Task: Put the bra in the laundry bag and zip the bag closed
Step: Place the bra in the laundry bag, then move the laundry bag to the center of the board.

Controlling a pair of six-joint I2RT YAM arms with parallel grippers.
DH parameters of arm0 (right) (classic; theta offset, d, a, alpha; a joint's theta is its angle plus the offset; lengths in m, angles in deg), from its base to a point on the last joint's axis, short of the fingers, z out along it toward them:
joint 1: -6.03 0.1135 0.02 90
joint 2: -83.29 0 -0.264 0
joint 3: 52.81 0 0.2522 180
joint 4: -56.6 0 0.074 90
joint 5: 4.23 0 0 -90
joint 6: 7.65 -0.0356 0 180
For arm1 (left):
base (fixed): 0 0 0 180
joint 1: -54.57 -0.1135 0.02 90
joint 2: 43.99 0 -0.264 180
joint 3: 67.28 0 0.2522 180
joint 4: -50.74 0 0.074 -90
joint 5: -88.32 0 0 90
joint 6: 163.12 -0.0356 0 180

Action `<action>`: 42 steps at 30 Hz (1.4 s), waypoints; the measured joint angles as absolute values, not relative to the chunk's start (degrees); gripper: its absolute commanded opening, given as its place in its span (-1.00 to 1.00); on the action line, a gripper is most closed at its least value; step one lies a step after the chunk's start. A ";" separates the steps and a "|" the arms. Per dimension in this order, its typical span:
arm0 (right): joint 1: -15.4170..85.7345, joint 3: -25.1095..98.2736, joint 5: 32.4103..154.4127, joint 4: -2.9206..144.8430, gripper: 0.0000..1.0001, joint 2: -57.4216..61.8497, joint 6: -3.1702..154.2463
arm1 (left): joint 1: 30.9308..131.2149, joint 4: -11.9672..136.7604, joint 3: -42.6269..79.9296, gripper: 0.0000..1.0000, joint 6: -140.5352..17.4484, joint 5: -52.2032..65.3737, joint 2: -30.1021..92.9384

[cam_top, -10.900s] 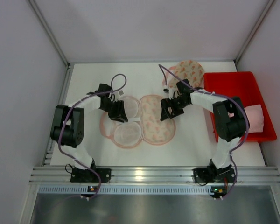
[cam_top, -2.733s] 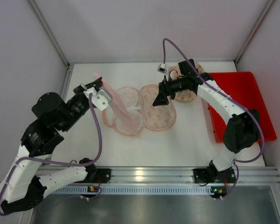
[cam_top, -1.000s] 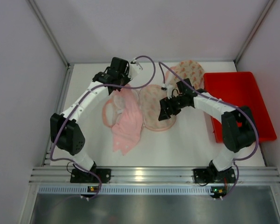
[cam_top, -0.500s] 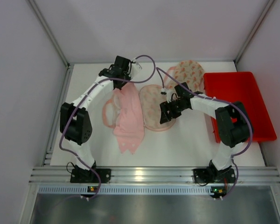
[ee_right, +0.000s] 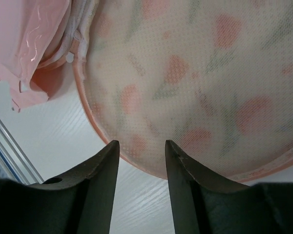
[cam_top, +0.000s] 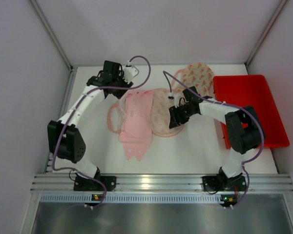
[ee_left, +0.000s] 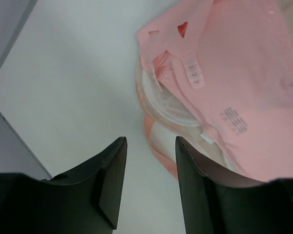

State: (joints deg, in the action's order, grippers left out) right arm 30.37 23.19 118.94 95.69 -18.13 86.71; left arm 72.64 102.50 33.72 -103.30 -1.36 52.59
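Top view: the bra (cam_top: 136, 122) lies draped over the left half of the opened laundry bag (cam_top: 165, 113). Its long axis runs from the far side of the desk (cam_top: 200, 146) toward the arm bases, and its near end spills past the bag's rim onto the bare surface. The left end effector (cam_top: 121, 85) sits at the bra's far end, just beside it, so the garment extends away from it toward the near side. The right end effector (cam_top: 176, 117) hovers over the bag's right half, close to the bra's right edge. The left arm is judged nearer to the far end; neither is near the overhanging tail, which probably has to be gathered in before the halves can close. A second floral pouch (cam_top: 198, 75) and a red bin (cam_top: 249, 109) lie to the right.

Left wrist view: the left end effector (ee_left: 147, 144) has its fingers moderately apart with nothing between them. The bra (ee_left: 234, 73) lies ahead and to the right, and this view alone shows its label and strap ends resting on the bag's white inner lining (ee_left: 161, 100).

Right wrist view: the right end effector (ee_right: 140, 145) is likewise parted and empty above the tulip-printed mesh of the laundry bag (ee_right: 195, 73), with the bra (ee_right: 34, 39) at upper left. The zip slider cannot be made out in any view
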 measured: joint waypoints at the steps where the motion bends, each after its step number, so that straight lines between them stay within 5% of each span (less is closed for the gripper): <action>1: 30.39 23.19 119.31 95.40 -0.17 -18.11 86.65 | 72.64 102.65 31.65 -0.01 -103.23 0.35 49.09; 8: 30.41 25.26 117.47 92.12 -0.28 -18.50 84.02 | 70.34 101.38 22.90 -0.01 -95.38 7.80 39.04; 28: 30.63 31.10 116.88 87.10 -0.28 -28.82 80.66 | 60.70 96.16 28.76 -0.32 -80.98 14.12 69.74; 35: 31.33 25.68 121.32 87.91 -0.31 -25.67 80.86 | 60.59 94.74 18.51 -0.38 -79.82 15.89 64.08; 42: 32.14 20.98 122.26 94.55 -0.24 -20.95 83.13 | 60.59 98.00 13.68 -0.15 -79.01 18.99 53.02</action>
State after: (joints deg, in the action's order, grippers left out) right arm 32.14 20.98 122.26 94.55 -20.95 83.13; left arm 60.59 98.00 13.68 -79.01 18.99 53.02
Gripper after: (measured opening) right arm 0.363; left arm 0.408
